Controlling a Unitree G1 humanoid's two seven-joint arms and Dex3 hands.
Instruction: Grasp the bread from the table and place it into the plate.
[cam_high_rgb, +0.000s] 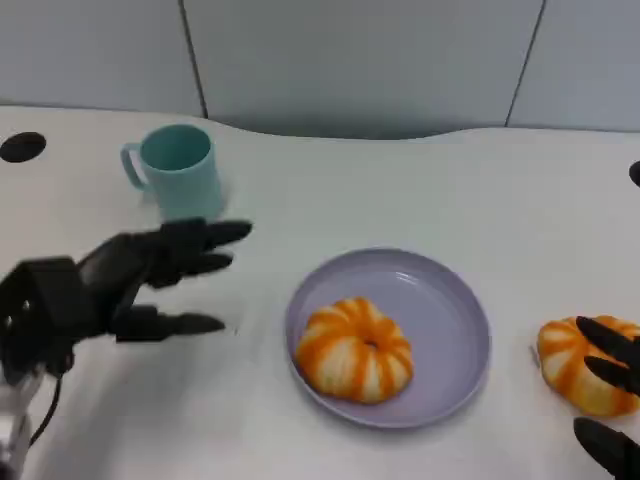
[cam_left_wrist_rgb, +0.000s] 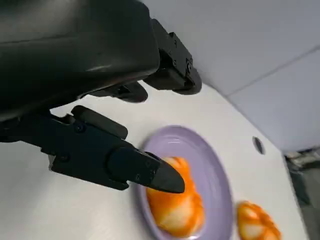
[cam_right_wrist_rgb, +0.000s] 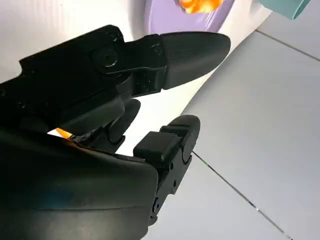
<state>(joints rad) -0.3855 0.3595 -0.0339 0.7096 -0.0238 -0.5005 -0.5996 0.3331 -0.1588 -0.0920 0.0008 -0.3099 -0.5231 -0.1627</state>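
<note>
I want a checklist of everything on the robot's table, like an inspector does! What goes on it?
Surface: white table, with dark round holes near its far left and right edges.
Job's things: one orange-and-white bread lies in the purple plate; a second bread lies on the table right of the plate.
Clutter: teal cup stands upright at the far left, apart from the plate.
Hands: left hand hovers open left of the plate, holding nothing; right hand has its fingers spread over the second bread, grip not clear.
Cables: a thin dark cable by the left arm.
Surroundings: grey panelled wall behind the table.
</note>
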